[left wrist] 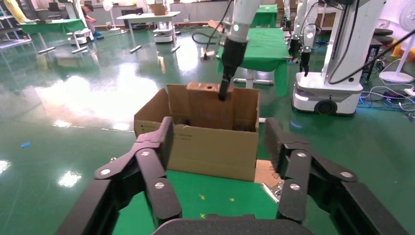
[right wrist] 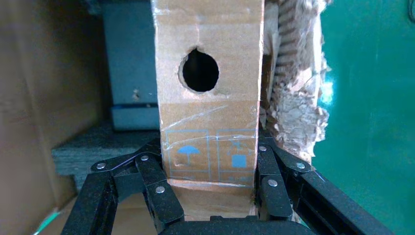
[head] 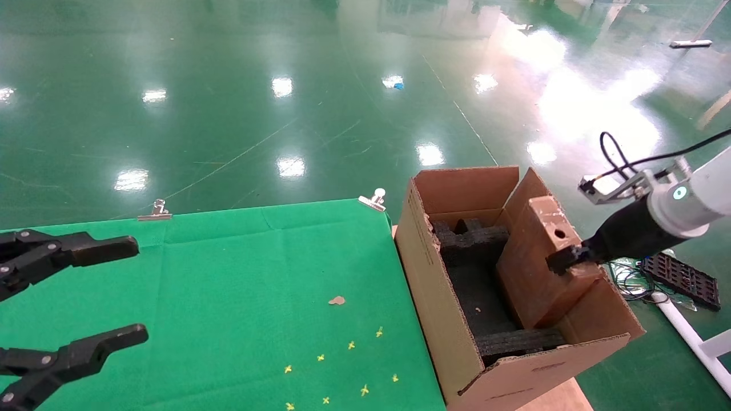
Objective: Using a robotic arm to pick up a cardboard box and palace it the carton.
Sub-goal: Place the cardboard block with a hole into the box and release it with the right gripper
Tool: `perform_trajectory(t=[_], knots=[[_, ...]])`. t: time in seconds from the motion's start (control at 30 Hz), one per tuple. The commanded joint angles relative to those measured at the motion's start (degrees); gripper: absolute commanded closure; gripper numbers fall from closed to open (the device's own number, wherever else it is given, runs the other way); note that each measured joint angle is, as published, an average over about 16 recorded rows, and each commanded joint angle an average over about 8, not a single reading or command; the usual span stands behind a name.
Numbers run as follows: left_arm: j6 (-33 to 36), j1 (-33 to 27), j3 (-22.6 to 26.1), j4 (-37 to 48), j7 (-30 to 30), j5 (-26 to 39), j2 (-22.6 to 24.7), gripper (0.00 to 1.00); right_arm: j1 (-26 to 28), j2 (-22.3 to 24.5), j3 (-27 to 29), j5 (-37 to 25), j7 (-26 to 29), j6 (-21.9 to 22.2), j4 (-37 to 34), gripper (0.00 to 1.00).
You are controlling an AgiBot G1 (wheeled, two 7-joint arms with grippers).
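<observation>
The cardboard box (head: pixel 537 268) stood on end inside the carton (head: pixel 457 319), its long axis close to vertical but tilted, the top held in the right gripper (head: pixel 565 258) near the carton's right wall; the narrow face with the round hole (right wrist: pixel 199 70) pointed upward, just beyond the fingertips; the right gripper pinched that upper end from above, one finger (right wrist: pixel 156 191) pressed against each broad side, so the box was held between them; the robotic arm (head: pixel 679 200) reached in from the carton's right, its green-lit ring behind the gripper; black foam inserts (head: pixel 474 242) lay below and to the far side of the gripper, with a second strip nearer the carton's front wall; a torn, ragged flap edge (right wrist: pixel 293 98) sat touching or just beside the box on one side of the gripper; judging from this, the box could catch on that ragged edge or land on top of the foam rather than in the slot, because of its tilt, and a release now might let it topple against the wall; the left gripper (head: pixel 85 297) hung well apart over the green cloth table (head: pixel 257 274), fingers spread and holding nothing.
</observation>
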Motion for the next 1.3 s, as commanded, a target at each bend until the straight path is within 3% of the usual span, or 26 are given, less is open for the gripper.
perform_trajectory(t=[0.03, 0.9, 0.93, 1.17, 1.2, 1.3], knots=[[0.00, 0.00, 0.01, 0.00, 0.00, 0.00, 0.00, 0.00, -1.55, -0.59, 0.10, 0.30, -0.05, 0.55, -1.21, 1.00], [-0.04, -0.02, 0.10, 0.00, 0.05, -0.07, -0.04, 0.00, -18.92, -6.17, 4.05, 6.33, -3.72, 16.34, -6.01, 1.00], [-0.04, -0.02, 0.10, 0.00, 0.05, -0.07, -0.04, 0.00, -19.44, -6.13, 4.41, 6.85, -4.14, 16.81, -5.97, 0.95], [-0.05, -0.03, 0.12, 0.00, 0.06, -0.08, -0.05, 0.00, -20.80, -6.07, 5.61, 8.58, -6.44, 17.38, -6.24, 0.07], [-0.05, -0.03, 0.12, 0.00, 0.06, -0.09, -0.05, 0.00, -20.76, -6.08, 5.66, 8.66, -6.57, 17.26, -6.38, 0.00], [-0.06, -0.03, 0.13, 0.00, 0.07, -0.09, -0.06, 0.00, -20.47, -6.13, 5.72, 8.74, -6.80, 16.94, -6.85, 0.00]])
